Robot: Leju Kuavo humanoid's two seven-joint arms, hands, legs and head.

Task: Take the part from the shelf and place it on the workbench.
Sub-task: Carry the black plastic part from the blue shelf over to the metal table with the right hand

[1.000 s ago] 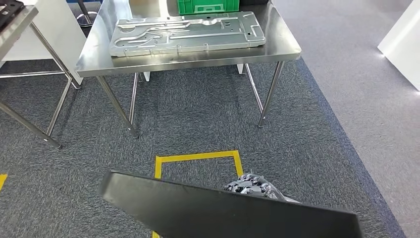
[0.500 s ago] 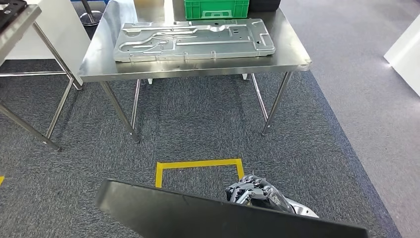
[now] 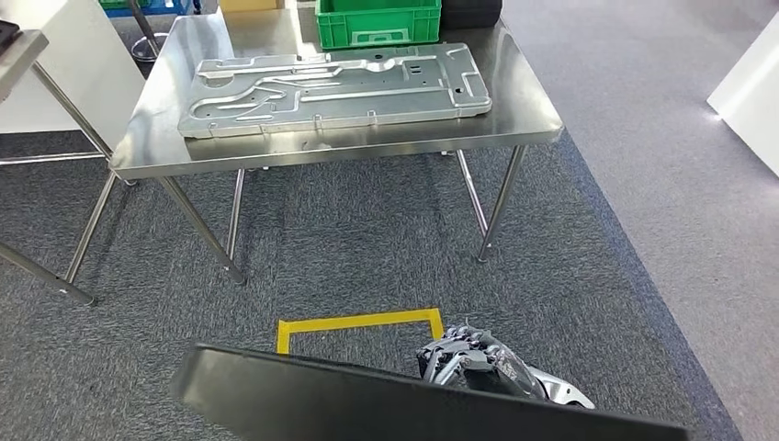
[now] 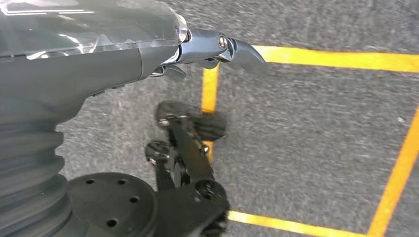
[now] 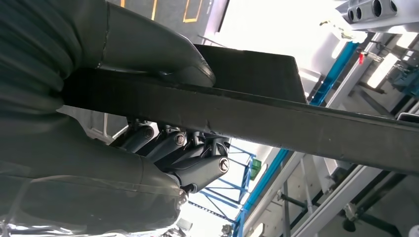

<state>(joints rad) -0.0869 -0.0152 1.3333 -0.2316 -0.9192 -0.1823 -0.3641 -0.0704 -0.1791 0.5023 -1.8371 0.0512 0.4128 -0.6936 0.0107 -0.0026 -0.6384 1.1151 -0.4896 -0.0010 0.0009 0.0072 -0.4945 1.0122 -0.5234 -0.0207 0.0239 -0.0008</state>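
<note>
The part is a flat black panel (image 3: 367, 404) that crosses the bottom of the head view, tilted and carried above the carpet. My right hand (image 3: 470, 360) grips its far edge, with the fingers curled over it. In the right wrist view the thumb (image 5: 148, 54) presses on one face of the black panel (image 5: 296, 128) and the darker fingers (image 5: 173, 148) clamp the other face. The steel workbench (image 3: 528, 110) stands ahead across the carpet. My left hand (image 4: 217, 47) hangs over the floor with a finger stretched out and holds nothing.
A large stamped silver plate (image 3: 335, 87) covers most of the workbench, and a green crate (image 3: 377, 20) sits behind it. Yellow floor tape (image 3: 358, 323) marks a square in front of me. Another steel table's legs (image 3: 46, 276) stand at the left, and a white block (image 3: 749, 83) at the right.
The whole picture has shifted as my body moves: the workbench and yellow square sit differently in frame. The black panel stays in my right hand.
</note>
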